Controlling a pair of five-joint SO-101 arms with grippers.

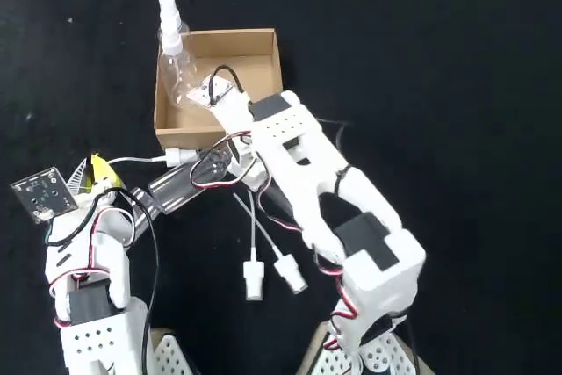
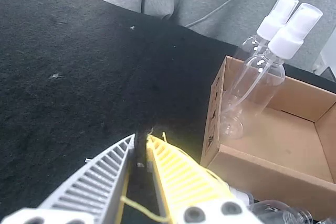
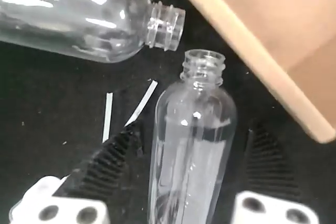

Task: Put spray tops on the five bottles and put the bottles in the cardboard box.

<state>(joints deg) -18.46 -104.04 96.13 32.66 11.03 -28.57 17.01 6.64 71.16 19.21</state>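
Observation:
Two clear bottles with white spray tops [image 1: 173,46] [image 2: 262,72] stand in the near-left corner of the cardboard box [image 1: 263,50] [image 2: 273,174]. Three topless clear bottles lie on the black table in front of the box. My right gripper [image 3: 189,166] is open, and one topless bottle [image 3: 191,129] lies between its black fingers [image 3: 110,163] with its neck toward the box. Another topless bottle [image 3: 79,19] [image 1: 180,183] lies beside it. Two loose spray tops [image 1: 253,280] [image 1: 291,273] with long tubes rest nearer the arms. My left gripper [image 2: 140,148] [image 1: 88,173] is shut on nothing, left of the box.
The box's front wall [image 3: 252,56] runs close past the bottle necks. The right arm [image 1: 299,164] stretches over the table's middle to the box front. Thin tube ends [image 3: 142,103] lie by the right gripper. Open black tabletop [image 1: 457,111] lies right of the box.

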